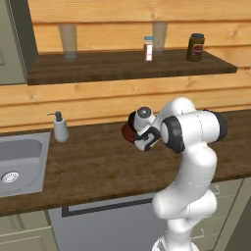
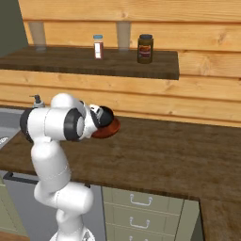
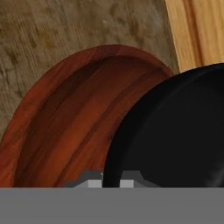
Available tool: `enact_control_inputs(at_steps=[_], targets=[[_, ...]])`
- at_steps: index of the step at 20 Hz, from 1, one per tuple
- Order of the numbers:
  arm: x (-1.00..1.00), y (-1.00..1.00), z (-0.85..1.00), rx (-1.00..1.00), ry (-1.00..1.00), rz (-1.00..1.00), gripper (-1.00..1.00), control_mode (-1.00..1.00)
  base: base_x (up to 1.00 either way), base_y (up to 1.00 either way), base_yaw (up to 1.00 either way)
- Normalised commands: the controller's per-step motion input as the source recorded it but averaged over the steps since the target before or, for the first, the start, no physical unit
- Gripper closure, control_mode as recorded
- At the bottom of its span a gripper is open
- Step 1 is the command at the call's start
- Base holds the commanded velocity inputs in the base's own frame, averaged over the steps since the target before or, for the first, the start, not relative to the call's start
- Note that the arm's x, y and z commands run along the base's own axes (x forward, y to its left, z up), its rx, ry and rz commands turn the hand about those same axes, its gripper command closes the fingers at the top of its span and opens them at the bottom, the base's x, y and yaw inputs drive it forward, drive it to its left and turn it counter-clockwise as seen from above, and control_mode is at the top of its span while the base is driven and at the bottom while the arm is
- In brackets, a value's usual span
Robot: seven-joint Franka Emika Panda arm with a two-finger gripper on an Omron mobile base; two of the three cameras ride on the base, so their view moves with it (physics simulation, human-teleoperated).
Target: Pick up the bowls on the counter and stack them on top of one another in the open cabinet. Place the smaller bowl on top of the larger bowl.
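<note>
end effector (image 3: 111, 181) straddling the black bowl's (image 3: 175, 140) rim, looking clenched on it, brown bowl (image 3: 65, 127) sitting underneath on the bench (image 2: 164, 150)

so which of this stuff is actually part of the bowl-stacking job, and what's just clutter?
Part of the job:
- brown bowl
- black bowl
- counter
- open shelf
- gripper, at the black bowl's rim

Just lying about:
- soap dispenser
- sink
- two see-through shelf supports
- spice shaker
- dark jar
</note>
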Motion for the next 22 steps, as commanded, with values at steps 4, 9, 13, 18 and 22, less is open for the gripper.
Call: enact_control_inputs(at_steps=[4, 9, 13, 18, 22], targets=[[0.10, 0.00, -0.28, 0.00, 0.01, 0.04, -1.00, -1.00, 0.00, 0.00, 0.00], [0.03, -0.01, -0.02, 0.00, -0.01, 0.00, -1.00, -1.00, 0.00, 0.00, 0.00], [-0.35, 0.00, 0.31, 0.00, -0.04, 0.00, -1.00, -1.00, 0.00, 0.00, 0.00], [-0.52, 0.00, 0.49, 0.00, -0.03, 0.00, -1.00, -1.00, 0.00, 0.00, 0.00], [-0.75, 0.00, 0.37, 0.04, 0.00, 0.00, -1.00, -1.00, 0.00, 0.00, 0.00]])
